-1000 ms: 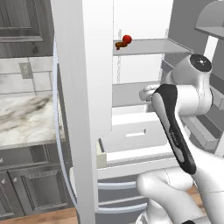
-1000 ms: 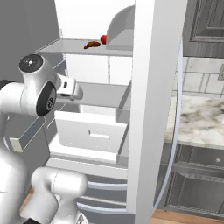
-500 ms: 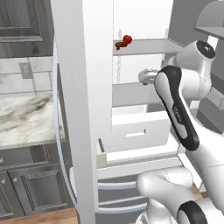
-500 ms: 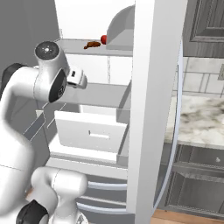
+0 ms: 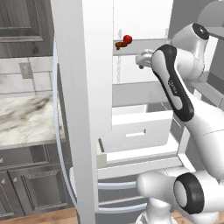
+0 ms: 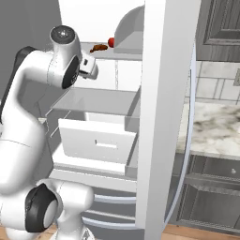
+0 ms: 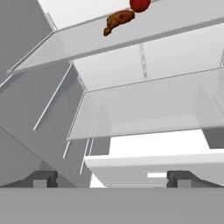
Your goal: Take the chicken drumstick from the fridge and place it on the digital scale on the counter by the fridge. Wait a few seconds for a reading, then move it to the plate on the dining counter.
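Hovering inside the open fridge (image 5: 87, 87), the pincer (image 7: 111, 178) is spreading its tips wide, released, below the chicken drumstick (image 7: 118, 20); no writing is legible.

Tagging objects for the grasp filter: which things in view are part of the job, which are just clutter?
Job:
- small orange-brown chicken drumstick, on the upper glass shelf
- tall white fridge, doors open
- two-finger gripper, jaws apart, nothing held

Clutter:
- small round red fruit, beside the drumstick
- pulled-out white drawer
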